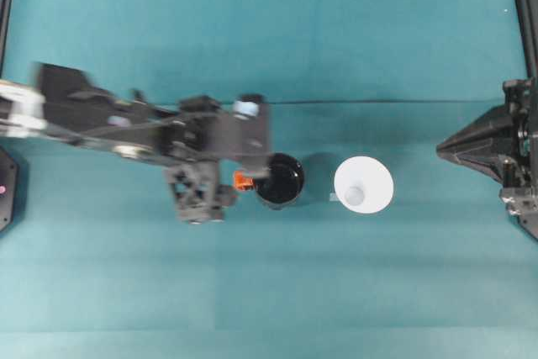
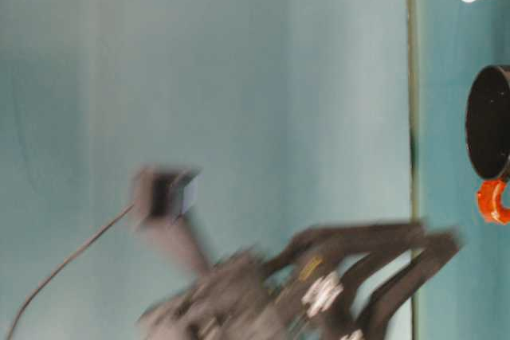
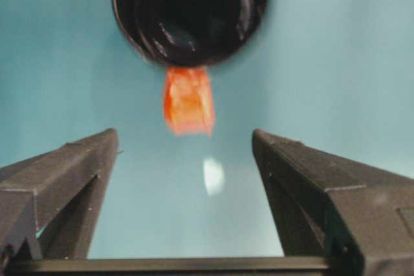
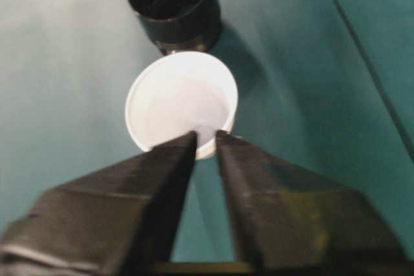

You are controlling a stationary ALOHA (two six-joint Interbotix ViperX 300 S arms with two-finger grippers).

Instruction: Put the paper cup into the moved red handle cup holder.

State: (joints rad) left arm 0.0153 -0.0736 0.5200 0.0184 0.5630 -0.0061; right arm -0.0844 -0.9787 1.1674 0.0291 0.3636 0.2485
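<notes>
Matte blk arms, left end effector (image 3: 184, 159) w/ wedge-shaped blk fingers, thin blk cable

Table cover (image 1: 269, 292): teal cloth, smooth, spread right across the work surface.
Crease (image 1: 378, 102): thin dark line running straight across the cloth.
Backdrop (image 2: 239, 77): pale teal wall.

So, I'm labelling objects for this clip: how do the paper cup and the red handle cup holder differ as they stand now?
The paper cup is plain white; the red handle cup holder is glossy black. The holder carries a small orange-red handle on the side facing the left gripper, while the cup has none. The cup's rim looks wider than the holder's. Both stand upright, mouth up, empty, side by side and apart on the teal table.
</notes>
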